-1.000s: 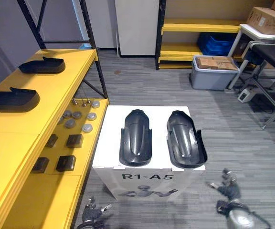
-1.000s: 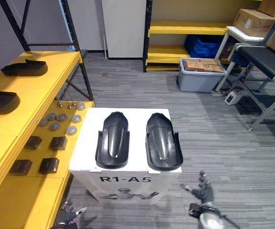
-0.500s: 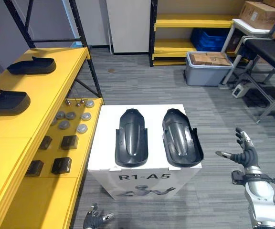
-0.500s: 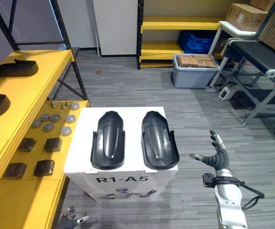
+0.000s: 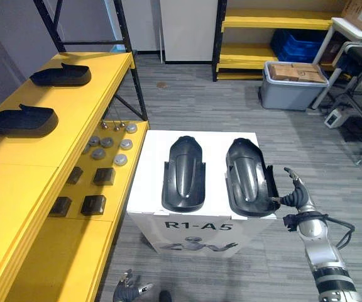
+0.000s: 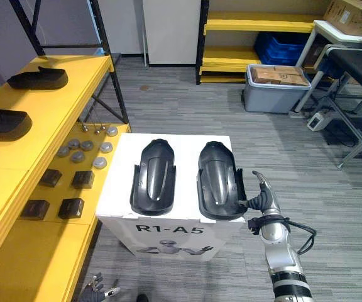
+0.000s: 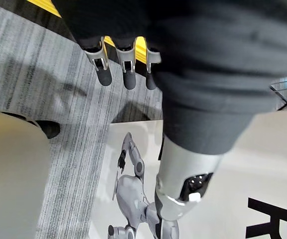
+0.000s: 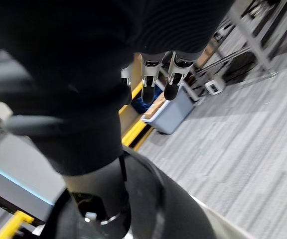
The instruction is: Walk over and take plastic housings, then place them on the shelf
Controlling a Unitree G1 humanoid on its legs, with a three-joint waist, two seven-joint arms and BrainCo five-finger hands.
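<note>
Storage room with grey striped carpet [image 5: 200, 107], and a long yellow metal shelf [image 5: 17, 176] with black uprights running down the robot's left side. In the middle of the floor there's a white cardboard box [image 5: 148, 162], and the two things that matter lie flat on top of it. They're side by side with a small gap between them: a glossy black plastic housing on the left [image 5: 183, 175] and a matching black plastic housing on the right [image 5: 247, 179], both hollow side up.

The right hand [image 5: 299, 200] is up at the box's right edge, right beside the right housing. Its fingers are straight and spread, pointing up, and the thumb reaches to that housing's outer rim. I can't tell if the thumb actually touches it, but it's not gripping anything.

The left hand [image 5: 128, 292] hangs low near the carpet in front of the box, fingers loose and apart, holding nothing.

On the shelf's upper level sit two more black housings, one further back [image 5: 61, 75] and one nearer [image 5: 21, 121]. The lower level has a bunch of small round grey discs [image 5: 126, 144] and a few small black blocks [image 5: 93, 204]. A grey plastic tote [image 5: 288, 95] with a cardboard box in it stands on the floor at the back right.
</note>
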